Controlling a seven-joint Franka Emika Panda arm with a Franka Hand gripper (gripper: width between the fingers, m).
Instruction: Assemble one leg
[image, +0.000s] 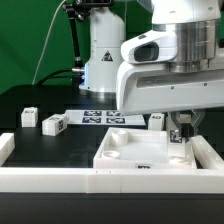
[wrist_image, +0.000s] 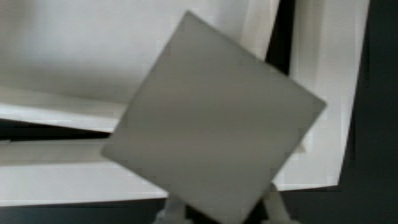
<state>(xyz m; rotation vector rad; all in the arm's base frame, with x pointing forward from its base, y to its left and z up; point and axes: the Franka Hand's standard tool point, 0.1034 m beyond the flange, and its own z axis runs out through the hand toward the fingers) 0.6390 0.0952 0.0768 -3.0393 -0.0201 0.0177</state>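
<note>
Three small white block-shaped tagged legs (image: 52, 124) are being left loose on the black tabletop (image: 60, 145), none fitted yet. A corner of the large white square panel (image: 135, 152) is beneath the closed gripper (image: 178, 136); the corner is not being pinched.

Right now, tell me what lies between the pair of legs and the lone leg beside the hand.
The marker board lies flat between the pair of legs and the lone leg; only the exterior view shows it.
</note>
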